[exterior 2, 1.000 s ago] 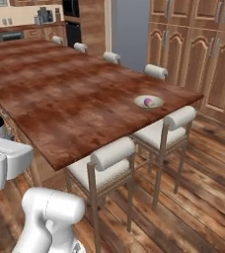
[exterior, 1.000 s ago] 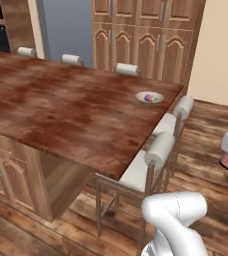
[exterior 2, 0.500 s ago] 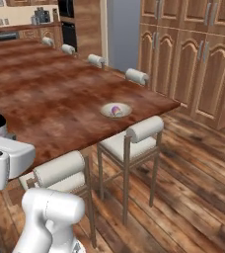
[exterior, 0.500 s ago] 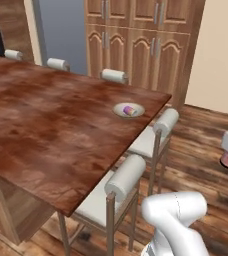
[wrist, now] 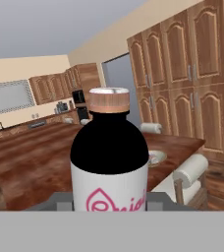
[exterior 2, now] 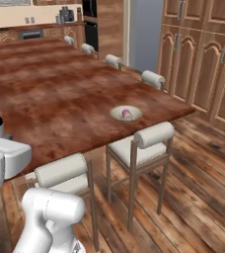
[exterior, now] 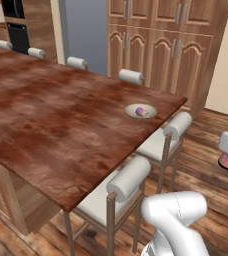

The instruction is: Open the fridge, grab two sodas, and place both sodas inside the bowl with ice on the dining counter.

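Soda bottle (wrist: 109, 162) sits right in front of my hand camera, upright, dark neck, brown cap, pink logo on its white label; fingers look closed partway round it, so I'm holding it. Dining counter (exterior: 46, 120) spans the left; bowl with ice (exterior: 140, 111) sits near its far right corner, pink can (exterior: 142, 112) inside. Cushioned stools (exterior: 131, 180) line the near edge. Wooden cabinets (exterior: 86, 35) stands behind.
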